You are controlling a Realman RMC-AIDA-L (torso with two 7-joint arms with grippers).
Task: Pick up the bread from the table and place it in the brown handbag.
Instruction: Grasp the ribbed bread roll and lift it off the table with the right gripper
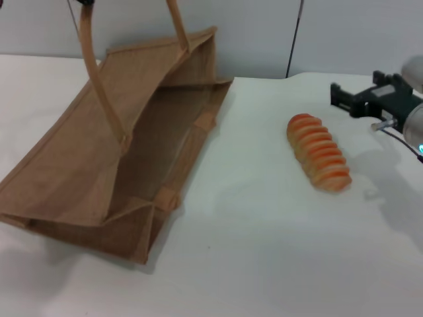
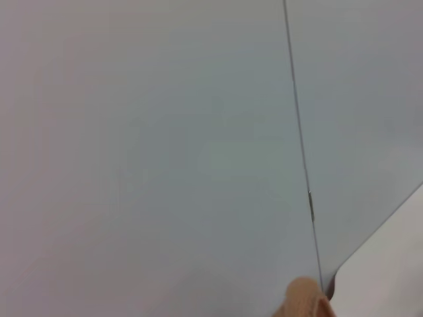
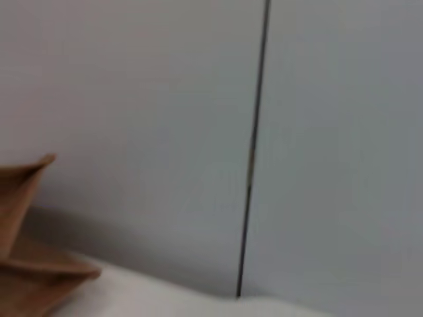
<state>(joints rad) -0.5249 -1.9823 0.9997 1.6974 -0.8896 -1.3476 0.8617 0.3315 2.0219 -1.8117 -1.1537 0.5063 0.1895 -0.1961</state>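
bread, one loaf, lies on the table right of centre, clear of everything. right gripper hovers just beyond and to the right of it, jaws apart, holding nothing. one brown handbag sits well left, tilted, mouth open, two handles lifted upward. left gripper is out of sight.
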